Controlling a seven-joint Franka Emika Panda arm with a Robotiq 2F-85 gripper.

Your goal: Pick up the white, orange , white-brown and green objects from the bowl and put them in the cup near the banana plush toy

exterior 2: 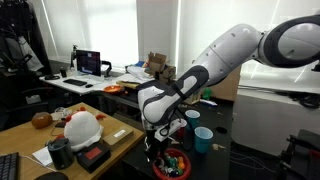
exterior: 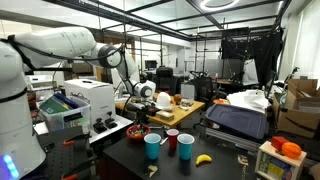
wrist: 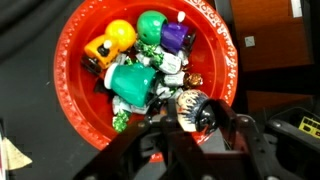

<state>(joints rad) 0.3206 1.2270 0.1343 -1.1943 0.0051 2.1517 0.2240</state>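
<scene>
The gripper [wrist: 190, 128] fingers looked spread, a glossy white-brown toy [wrist: 190, 105] between them in the red bowl [wrist: 75, 90].

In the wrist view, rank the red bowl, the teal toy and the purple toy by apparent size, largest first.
1. Red bowl, clearly largest.
2. Teal toy.
3. Purple toy, clearly smaller than the teal one.

Bright ceiling light [exterior: 216, 4], window [exterior 2: 100, 30] glare; wrist pic blurry.
</scene>
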